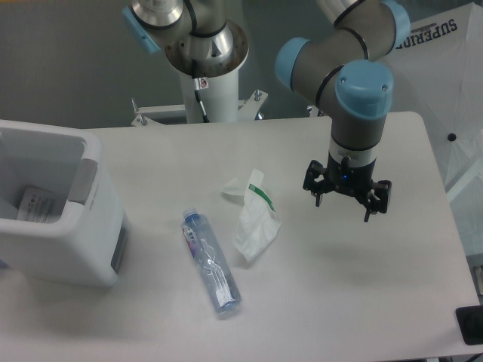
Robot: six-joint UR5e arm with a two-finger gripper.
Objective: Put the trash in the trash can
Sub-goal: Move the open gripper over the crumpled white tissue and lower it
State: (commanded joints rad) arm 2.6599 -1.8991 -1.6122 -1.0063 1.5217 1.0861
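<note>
The gripper [346,204] is held pointing down above the table [362,286], fingers spread, nothing gripped. The wrapper [253,215] and bottle [210,261] are found lying on the table between it and the trash can [56,219].

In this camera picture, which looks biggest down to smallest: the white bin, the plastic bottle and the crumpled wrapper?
1. White bin, by far the largest.
2. Plastic bottle and crumpled wrapper look close: the bottle is longer, the wrapper wider, so I won't rank them.
</note>
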